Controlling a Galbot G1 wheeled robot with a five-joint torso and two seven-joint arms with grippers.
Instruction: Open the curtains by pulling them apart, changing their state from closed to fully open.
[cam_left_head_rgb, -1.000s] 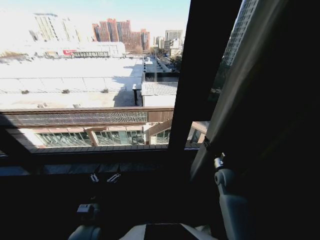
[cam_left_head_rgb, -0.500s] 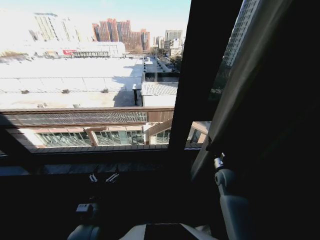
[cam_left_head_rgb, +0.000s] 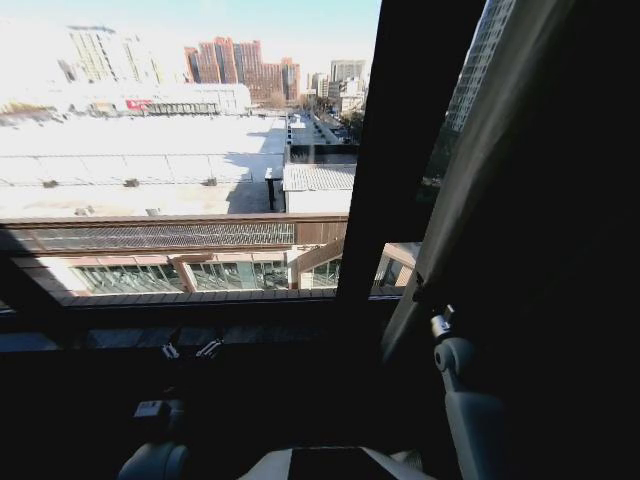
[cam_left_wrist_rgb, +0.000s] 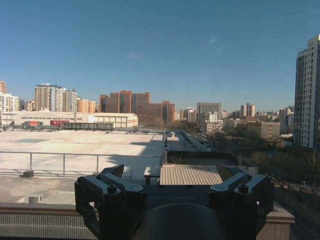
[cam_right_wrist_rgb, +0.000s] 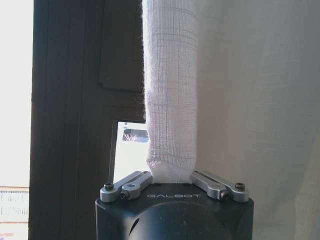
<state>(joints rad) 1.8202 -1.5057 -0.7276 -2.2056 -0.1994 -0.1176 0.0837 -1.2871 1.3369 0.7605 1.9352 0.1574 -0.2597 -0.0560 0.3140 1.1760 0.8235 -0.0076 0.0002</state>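
Gripping a bunched fold of sheer white curtain (cam_right_wrist_rgb: 170, 100) — right gripper (cam_right_wrist_rgb: 170, 181).

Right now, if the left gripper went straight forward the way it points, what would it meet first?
Probably the window glass. The left gripper is open, holds nothing, and faces the rooftops outside with no curtain before it. The glass itself cannot be seen, so how near it is stays unclear.

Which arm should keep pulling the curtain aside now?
The right. The right gripper is already closed on a bunched fold of the curtain beside the window frame. The left gripper is open, facing bare glass.
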